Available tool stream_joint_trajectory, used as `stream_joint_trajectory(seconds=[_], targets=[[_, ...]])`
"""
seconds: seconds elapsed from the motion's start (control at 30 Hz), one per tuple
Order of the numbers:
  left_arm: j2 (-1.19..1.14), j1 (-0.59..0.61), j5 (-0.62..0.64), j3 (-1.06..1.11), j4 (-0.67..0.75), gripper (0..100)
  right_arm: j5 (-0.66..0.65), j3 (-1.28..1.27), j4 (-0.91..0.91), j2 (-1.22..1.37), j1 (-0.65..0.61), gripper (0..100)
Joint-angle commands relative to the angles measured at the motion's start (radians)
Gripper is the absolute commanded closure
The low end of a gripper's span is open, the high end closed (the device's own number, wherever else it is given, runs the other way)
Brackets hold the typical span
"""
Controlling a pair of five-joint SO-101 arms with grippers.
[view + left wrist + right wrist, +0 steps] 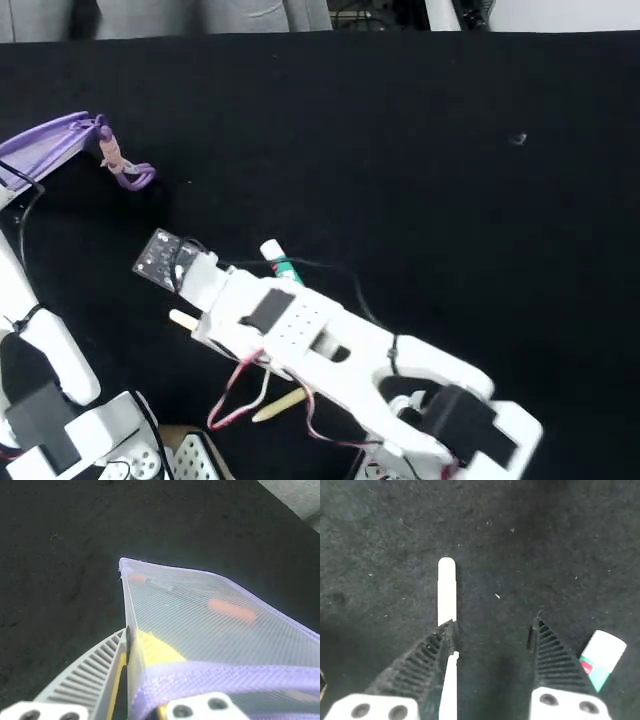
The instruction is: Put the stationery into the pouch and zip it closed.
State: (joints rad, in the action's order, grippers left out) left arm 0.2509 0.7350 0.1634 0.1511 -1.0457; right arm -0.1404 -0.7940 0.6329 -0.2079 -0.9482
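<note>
Right jaws gape with the white stick (446, 590) under one tip, not between them, so closing could flick it away; left jaws clench the pouch (210, 615).

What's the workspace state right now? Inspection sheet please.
Surface: black cloth, flat.
Job's things: pouch in the left gripper, orange shape showing through it; stick and glue stick lying on the cloth.
Clutter: small speck.
Grippers: left gripper shut on the pouch; right gripper open, one finger over the stick, glue stick outside the other.
Cables: red and white wires looping loose under the right arm.
Surroundings: grey fabric beyond the far edge.
</note>
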Motion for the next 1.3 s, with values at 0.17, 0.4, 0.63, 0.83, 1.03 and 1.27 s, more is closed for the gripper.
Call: stream_joint_trajectory(seconds=[0.17, 0.4, 0.63, 0.83, 1.03, 1.27], targets=[[-0.006, 0.007, 0.011, -0.039, -0.003, 97, -0.012, 0.262, 0.163, 0.217, -0.078, 76.9], [-0.006, 0.005, 0.011, -0.038, -0.003, 97, -0.012, 0.450, 0.307, 0.407, -0.080, 76.9], [-0.006, 0.005, 0.011, -0.035, -0.002, 97, -0.011, 0.668, 0.466, 0.588, -0.044, 80.1], [-0.006, 0.004, 0.011, -0.035, -0.002, 97, -0.012, 0.797, 0.557, 0.682, 0.008, 98.9], [0.002, 0.001, 0.012, -0.033, -0.003, 97, -0.011, 0.816, 0.582, 0.659, 0.051, 98.8], [0.002, -0.085, 0.012, -0.058, -0.058, 97, -0.009, 0.812, 0.666, 0.443, 0.196, 98.8]])
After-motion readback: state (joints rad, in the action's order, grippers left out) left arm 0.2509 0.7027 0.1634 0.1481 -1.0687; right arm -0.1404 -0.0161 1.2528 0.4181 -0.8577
